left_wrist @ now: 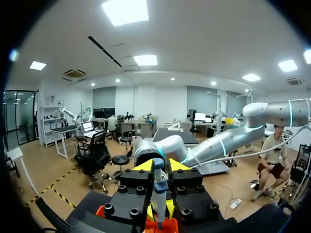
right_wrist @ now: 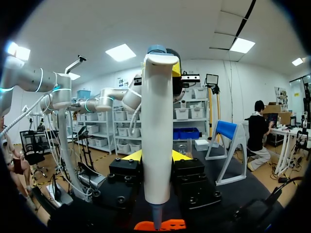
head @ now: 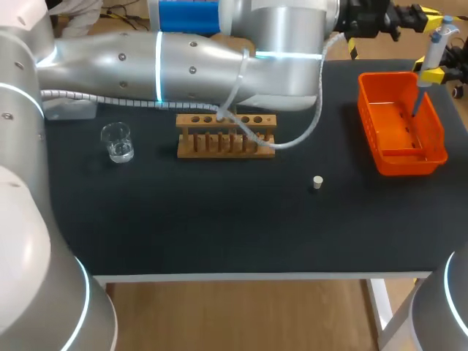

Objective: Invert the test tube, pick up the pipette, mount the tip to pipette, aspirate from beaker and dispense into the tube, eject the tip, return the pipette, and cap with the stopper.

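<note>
Holds the pipette (head: 436,47) upright in the right gripper (head: 431,75), clamped on its body, long axis vertical, tip pointing straight down into the orange basket (head: 406,164) beneath. Shows the left gripper (left_wrist: 159,167) beside the pipette's head; cannot tell its grip.

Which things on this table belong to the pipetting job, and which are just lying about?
Job:
white pipette with a blue top
clear glass beaker
small white stopper
wooden test-tube rack

Lying about:
orange plastic basket, below the pipette; the task never names it
</note>
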Controlling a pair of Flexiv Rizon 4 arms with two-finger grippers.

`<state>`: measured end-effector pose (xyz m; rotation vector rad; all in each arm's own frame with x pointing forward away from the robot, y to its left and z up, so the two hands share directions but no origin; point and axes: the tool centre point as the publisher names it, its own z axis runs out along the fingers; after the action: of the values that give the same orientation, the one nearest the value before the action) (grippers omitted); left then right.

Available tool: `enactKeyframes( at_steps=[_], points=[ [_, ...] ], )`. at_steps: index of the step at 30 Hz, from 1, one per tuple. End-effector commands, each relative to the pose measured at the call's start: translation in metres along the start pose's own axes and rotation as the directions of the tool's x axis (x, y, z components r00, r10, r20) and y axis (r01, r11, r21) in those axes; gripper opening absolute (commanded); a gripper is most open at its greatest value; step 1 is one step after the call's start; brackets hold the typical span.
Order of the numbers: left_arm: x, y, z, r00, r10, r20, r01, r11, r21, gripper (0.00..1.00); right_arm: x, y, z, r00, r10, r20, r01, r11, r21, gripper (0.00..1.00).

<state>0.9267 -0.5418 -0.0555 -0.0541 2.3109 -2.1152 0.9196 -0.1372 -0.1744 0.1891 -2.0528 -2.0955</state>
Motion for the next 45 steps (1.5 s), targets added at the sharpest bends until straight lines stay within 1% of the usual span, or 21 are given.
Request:
enactKeyframes(
  at_steps=[1, 2, 3, 6, 10, 11, 12, 14, 15, 16, 18, 19, 20, 26, 29, 34, 38, 43, 45],
  points=[
    [0.002, -0.014, -0.016, 1.000, -0.002, 0.001, 0.002, 0.999, -0.044, 0.47, -0.001, 0.000, -0.002, 1.000, 0.000, -0.005, 0.000, 1.000, 0.001, 0.00],
    [0.003, -0.016, -0.019, 1.000, -0.001, 0.017, 0.002, 0.999, -0.052, 0.32, -0.001, 0.000, -0.002, 1.000, 0.000, -0.005, 0.000, 1.000, 0.001, 0.00],
    [0.003, -0.018, -0.022, 1.000, 0.000, 0.017, 0.001, 0.999, -0.054, 0.00, -0.001, 0.000, -0.002, 1.000, 0.000, -0.005, 0.000, 1.000, 0.001, 0.00],
    [0.005, -0.023, -0.028, 1.000, -0.001, 0.030, 0.003, 0.998, -0.065, 0.00, -0.001, 0.000, -0.002, 1.000, 0.000, -0.005, 0.000, 1.000, 0.001, 0.00],
    [0.008, -0.025, -0.034, 0.999, -0.005, 0.041, 0.008, 0.997, -0.077, 0.00, -0.001, 0.000, -0.002, 1.000, 0.000, -0.005, 0.000, 1.000, 0.001, 0.00],
    [0.009, -0.025, -0.035, 0.999, -0.006, 0.041, 0.009, 0.997, -0.078, 0.03, -0.001, 0.000, -0.002, 1.000, 0.000, -0.005, 0.000, 1.000, 0.001, 0.00],
    [0.010, -0.024, -0.037, 0.999, -0.006, 0.041, 0.009, 0.997, -0.078, 0.00, -0.001, 0.000, -0.002, 1.000, 0.000, -0.005, 0.000, 1.000, 0.001, 0.00],
    [0.011, -0.022, -0.041, 0.999, -0.012, 0.048, 0.016, 0.997, -0.077, 0.00, -0.001, 0.000, -0.002, 1.000, 0.000, -0.005, 0.000, 1.000, 0.001, 0.00],
    [0.012, -0.021, -0.043, 0.999, -0.008, 0.047, 0.011, 0.998, -0.063, 0.09, -0.001, 0.000, -0.002, 1.000, 0.000, -0.005, 0.000, 1.000, 0.001, 0.00],
    [0.013, -0.019, -0.045, 0.999, -0.002, 0.047, 0.005, 0.998, -0.055, 0.25, -0.001, 0.000, -0.002, 1.000, 0.000, -0.005, 0.000, 1.000, 0.001, 0.00],
    [0.015, -0.015, -0.050, 0.999, -0.008, 0.050, 0.010, 0.999, -0.043, 0.31, -0.001, 0.000, -0.002, 1.000, 0.000, -0.005, 0.000, 1.000, 0.001, 0.00],
    [0.015, -0.013, -0.053, 0.999, -0.010, 0.051, 0.012, 0.999, -0.040, 0.57, -0.001, 0.000, -0.002, 1.000, 0.000, -0.005, 0.000, 1.000, 0.001, 0.00],
    [0.016, -0.011, -0.055, 0.999, -0.012, 0.052, 0.014, 0.999, -0.034, 1.00, -0.001, 0.000, -0.002, 1.000, 0.000, -0.005, 0.000, 1.000, 0.001, 0.00],
    [0.016, -0.001, -0.067, 0.999, -0.028, 0.038, 0.028, 1.000, -0.012, 1.00, -0.001, 0.000, -0.002, 1.000, 0.000, -0.005, 0.000, 1.000, 0.001, 0.00],
    [0.017, 0.004, -0.075, 1.000, -0.006, 0.018, 0.006, 1.000, 0.004, 1.00, -0.001, 0.000, -0.002, 1.000, 0.000, -0.005, 0.000, 1.000, 0.001, 0.00],
    [0.023, 0.015, -0.090, 1.000, 0.010, 0.014, -0.010, 1.000, 0.009, 1.00, -0.001, 0.000, -0.002, 1.000, 0.000, -0.005, 0.000, 1.000, 0.001, 0.00],
    [0.029, 0.025, -0.103, 0.999, 0.034, -0.001, -0.034, 0.999, 0.036, 1.00, -0.001, 0.000, -0.002, 1.000, 0.000, -0.005, 0.000, 1.000, 0.001, 0.00],
    [0.039, 0.037, -0.124, 0.999, 0.048, 0.020, -0.049, 0.997, 0.057, 1.00, -0.001, 0.000, -0.002, 1.000, 0.000, -0.005, 0.000, 1.000, 0.001, 0.00],
    [0.042, 0.040, -0.131, 0.999, 0.024, 0.044, -0.026, 0.998, 0.052, 1.00, -0.001, 0.000, -0.002, 1.000, 0.000, -0.005, 0.000, 1.000, 0.001, 0.00]
  ],
)
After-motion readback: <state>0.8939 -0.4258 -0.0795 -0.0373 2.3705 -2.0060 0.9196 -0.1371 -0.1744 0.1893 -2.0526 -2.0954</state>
